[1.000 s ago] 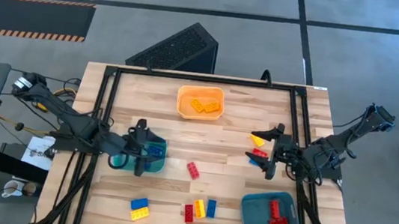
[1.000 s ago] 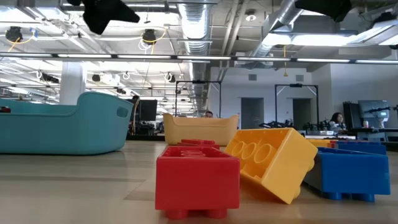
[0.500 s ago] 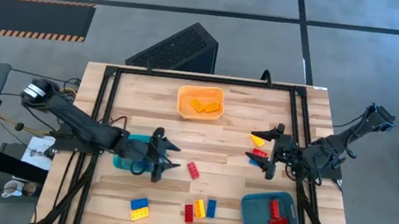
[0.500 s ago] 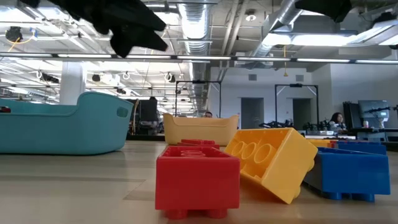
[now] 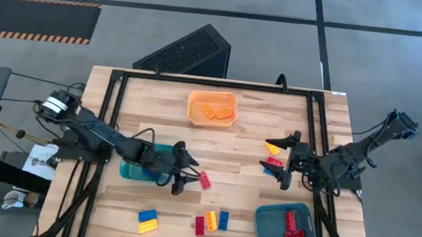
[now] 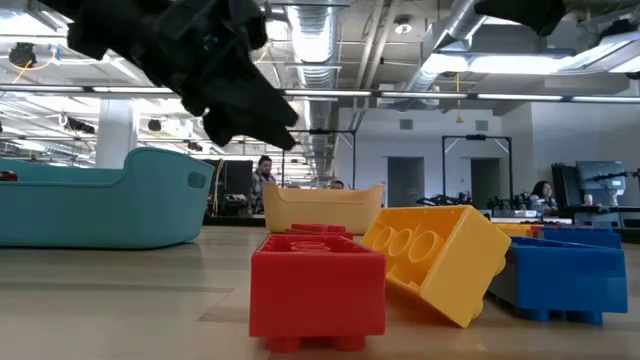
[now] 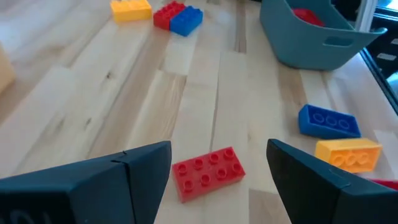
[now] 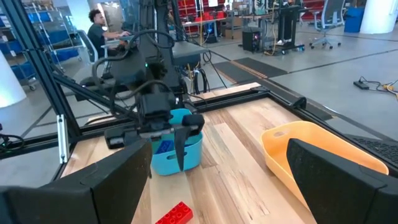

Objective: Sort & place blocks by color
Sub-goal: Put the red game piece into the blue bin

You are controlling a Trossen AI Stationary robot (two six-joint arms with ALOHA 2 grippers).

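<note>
Small red, yellow and blue blocks lie scattered on the wooden table. One red block [image 5: 205,180] [image 7: 208,173] lies flat near the middle. My left gripper [image 5: 190,178] [image 7: 219,146] stands open low over it, one finger at each side, touching nothing. My right gripper [image 5: 269,157] [image 8: 219,149] hangs open high at the right, above a yellow block [image 5: 272,148] and a red and a blue one [image 5: 273,168]. Near the front edge lie red, yellow and blue blocks [image 5: 211,221], and a blue and a yellow one [image 5: 147,221].
An orange bin [image 5: 212,108] with yellow blocks stands at the far middle. A teal bin [image 5: 282,226] with red blocks stands at the near right. Another teal bin [image 5: 138,166] with blue blocks [image 8: 165,146] sits partly under my left arm. A black frame borders the table.
My left gripper has gone from above the left teal bin toward the table's right edge and down, tipping further downward, and now stands over the lone red block. Its fingers have stayed open. No block has moved.
</note>
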